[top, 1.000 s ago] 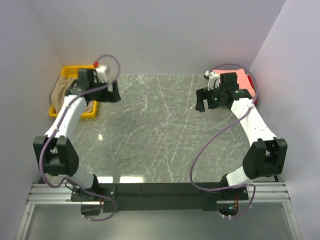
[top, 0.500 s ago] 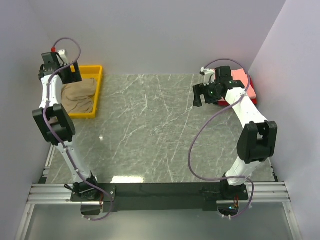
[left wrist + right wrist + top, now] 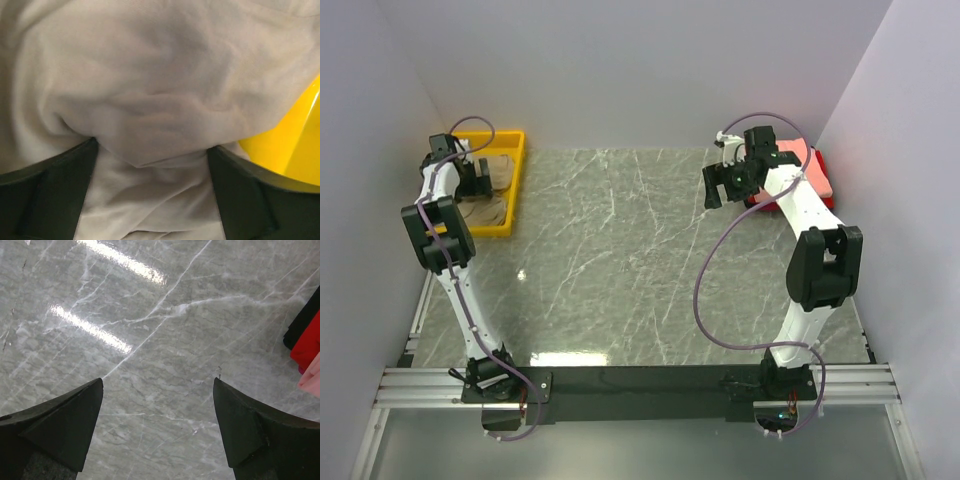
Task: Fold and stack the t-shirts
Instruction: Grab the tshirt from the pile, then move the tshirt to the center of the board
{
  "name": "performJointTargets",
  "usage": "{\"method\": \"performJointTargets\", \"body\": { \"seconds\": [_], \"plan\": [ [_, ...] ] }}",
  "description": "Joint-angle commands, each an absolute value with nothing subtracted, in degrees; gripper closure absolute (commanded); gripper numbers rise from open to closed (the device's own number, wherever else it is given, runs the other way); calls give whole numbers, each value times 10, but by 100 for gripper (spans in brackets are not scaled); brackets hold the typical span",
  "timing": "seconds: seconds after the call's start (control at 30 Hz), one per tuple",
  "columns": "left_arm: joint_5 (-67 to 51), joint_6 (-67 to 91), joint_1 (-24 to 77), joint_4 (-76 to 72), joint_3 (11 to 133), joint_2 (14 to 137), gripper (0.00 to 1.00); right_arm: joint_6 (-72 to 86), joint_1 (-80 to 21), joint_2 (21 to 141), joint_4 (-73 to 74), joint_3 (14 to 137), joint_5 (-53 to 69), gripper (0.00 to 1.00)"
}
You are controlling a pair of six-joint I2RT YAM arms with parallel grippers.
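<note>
The tan t-shirt (image 3: 488, 203) lies crumpled in the yellow bin (image 3: 516, 180) at the far left. My left gripper (image 3: 473, 177) is down in the bin, open. In the left wrist view its fingers (image 3: 50, 192) straddle a bulge of the tan t-shirt (image 3: 150, 90), and the gripper (image 3: 154, 147) presses into the cloth. The salmon pink t-shirt (image 3: 794, 155) lies folded on the red t-shirt (image 3: 818, 182) at the far right. My right gripper (image 3: 718, 188) hovers open and empty over bare table just left of that stack; red (image 3: 309, 342) and pink (image 3: 312, 377) edges show beside the gripper (image 3: 158, 382).
The marble table (image 3: 630, 260) spans the space between the arms. The bin wall (image 3: 295, 150) is close on the right of my left fingers. White walls close in at the back and both sides. A dark edge (image 3: 300, 325) lies beside the red shirt.
My left arm swung left and down into the bin onto the tan t-shirt. My right gripper drifted slightly left and back, still open.
</note>
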State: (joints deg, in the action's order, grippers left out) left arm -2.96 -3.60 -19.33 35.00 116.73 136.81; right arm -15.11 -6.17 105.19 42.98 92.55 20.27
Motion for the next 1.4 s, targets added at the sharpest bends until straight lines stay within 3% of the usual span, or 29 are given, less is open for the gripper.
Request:
{"method": "performJointTargets", "body": {
  "seconds": [0.0,0.07,0.1,0.17,0.2,0.23,0.53,0.87,0.97,1.0,1.07,1.1,1.37],
  "plan": [
    [-50,-26,-198,357,1187,1392,9,-163,-68,1049,444,956,200,4],
    [-76,-18,-205,353,1188,1398,22,-166,-69,1048,446,959,200,5],
    [-81,-13,-207,354,1198,1400,40,-166,-69,1042,446,960,200,6],
    [-107,-7,-217,361,1218,1404,61,-170,-72,1038,448,960,200,7],
    [-112,-6,-220,373,1245,1404,89,-170,-74,1033,447,960,200,7],
    [-121,-5,-221,376,1258,1395,99,-170,-75,1029,447,959,200,7],
    [-287,-69,-171,354,1277,1181,100,-149,-76,965,417,931,184,13],
    [-353,-95,48,369,1102,990,100,-168,-62,940,446,919,198,14],
    [-347,-126,103,388,1029,969,91,-176,-53,931,455,910,204,14],
    [-343,-138,116,414,1011,967,67,-178,-42,926,461,907,207,13],
    [-333,-166,142,430,955,957,37,-190,-34,922,471,900,214,13],
    [-337,-166,143,420,932,939,1,-195,-30,920,485,897,215,13],
    [-361,-177,148,403,761,896,1,-272,-32,914,510,801,169,17]
  ]
}}
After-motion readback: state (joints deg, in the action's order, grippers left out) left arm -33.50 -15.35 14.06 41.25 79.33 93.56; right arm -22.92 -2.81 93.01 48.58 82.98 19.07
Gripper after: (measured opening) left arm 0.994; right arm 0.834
